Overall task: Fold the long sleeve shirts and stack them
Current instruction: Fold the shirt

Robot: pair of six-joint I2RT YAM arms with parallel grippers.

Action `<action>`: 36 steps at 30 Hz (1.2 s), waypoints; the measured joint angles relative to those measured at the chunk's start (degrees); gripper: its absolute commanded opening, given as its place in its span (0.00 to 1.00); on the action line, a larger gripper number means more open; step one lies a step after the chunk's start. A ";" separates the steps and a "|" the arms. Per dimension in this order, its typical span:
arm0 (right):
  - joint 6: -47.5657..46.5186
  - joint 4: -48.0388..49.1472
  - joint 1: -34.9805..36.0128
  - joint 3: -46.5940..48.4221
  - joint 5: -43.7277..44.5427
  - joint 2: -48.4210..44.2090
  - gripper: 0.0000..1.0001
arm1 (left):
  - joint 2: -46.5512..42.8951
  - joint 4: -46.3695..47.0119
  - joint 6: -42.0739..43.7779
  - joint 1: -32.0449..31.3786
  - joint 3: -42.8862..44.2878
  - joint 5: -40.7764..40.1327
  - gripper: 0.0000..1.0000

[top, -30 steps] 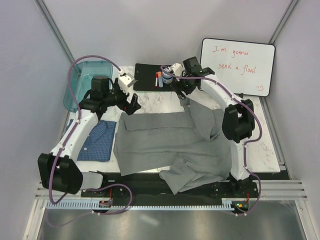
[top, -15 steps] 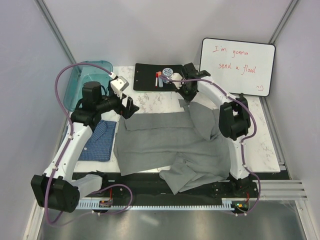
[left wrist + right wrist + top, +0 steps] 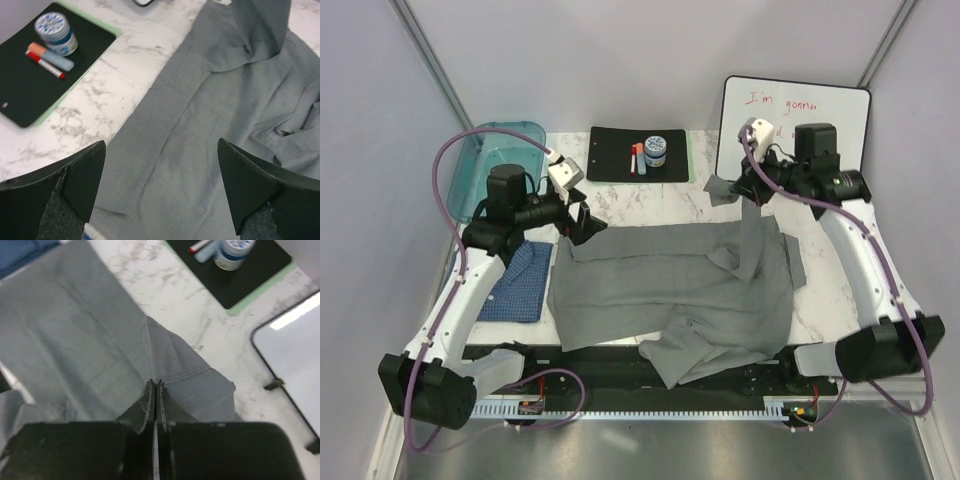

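Observation:
The grey long sleeve shirt [image 3: 660,285] lies spread over the middle of the table, its lower part bunched at the near edge. My right gripper [image 3: 738,186] is shut on a fold of its sleeve cloth [image 3: 190,370], holding it lifted at the back right; the pinch shows in the right wrist view, gripper [image 3: 156,383]. Over the shirt's back left corner my left gripper [image 3: 582,222] hovers open, with only flat grey cloth [image 3: 225,90] between its fingers, gripper [image 3: 161,150]. The blue patterned shirt [image 3: 515,285] lies folded at the left edge.
A teal plastic tray [image 3: 480,165] stands at the back left. A black mat [image 3: 610,158] at the back centre holds a small jar [image 3: 655,150] and markers [image 3: 637,158]. A whiteboard [image 3: 810,135] leans at the back right, just behind my right gripper.
My right gripper shut on the grey sleeve and swung from the back centre to the back right, pulling the cloth up and rightward. The left arm drew back slightly and stayed open.

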 measured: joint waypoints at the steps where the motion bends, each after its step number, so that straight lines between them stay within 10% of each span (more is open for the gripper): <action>1: 0.79 1.33 -0.15 -2.89 -2.34 -2.99 0.00 | -0.04 0.35 0.22 -1.20 0.00 0.17 0.99; 16: 8.48 6.38 0.61 -19.37 -20.24 -21.22 0.00 | -4.59 35.12 8.20 -32.63 -24.02 -7.96 0.99; 32: 7.48 6.34 0.61 -22.51 -24.44 -22.40 0.02 | 15.34 66.01 8.74 -38.47 -22.80 -18.88 0.99; 36: 5.53 4.92 0.61 -22.71 -25.62 -22.40 0.02 | 15.45 68.28 7.82 -39.78 -20.85 -19.69 0.86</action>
